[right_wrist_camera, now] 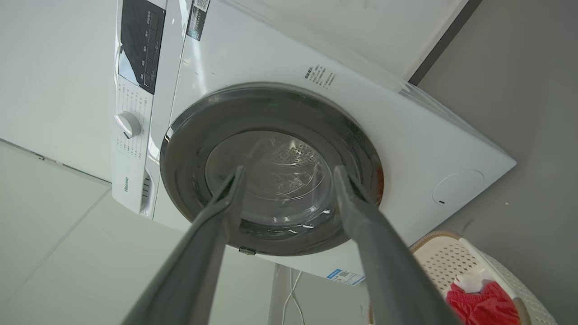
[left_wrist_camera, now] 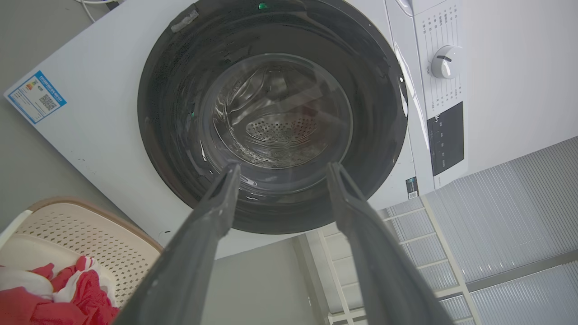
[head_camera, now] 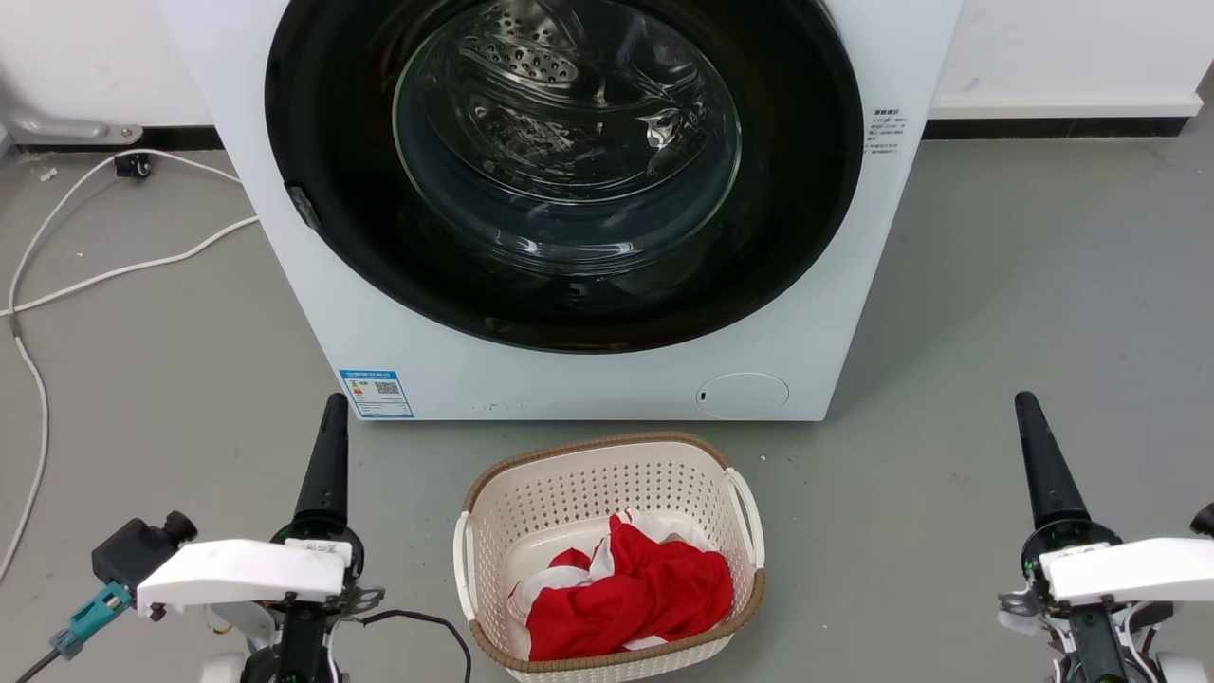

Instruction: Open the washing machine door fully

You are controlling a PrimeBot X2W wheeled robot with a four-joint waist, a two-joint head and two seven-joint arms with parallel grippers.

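Observation:
The washing machine door [head_camera: 569, 294] is a big glossy black round with a clear glass bowl in its middle, lying flush against the white machine front. It also appears in the left wrist view [left_wrist_camera: 171, 113] and the right wrist view [right_wrist_camera: 189, 149]. My left gripper [head_camera: 334, 410] hovers low at the front left of the machine, well short of the door. My right gripper [head_camera: 1026, 406] hovers at the front right, equally far back. In the wrist views the left gripper [left_wrist_camera: 282, 174] and the right gripper [right_wrist_camera: 289, 174] are both open with nothing between the fingers.
A cream basket [head_camera: 607, 453] holding red and white cloth stands on the grey floor just before the machine, between my arms. White cables [head_camera: 95, 275] trail over the floor at the left. A small round white flap [head_camera: 743, 395] sits low on the machine front.

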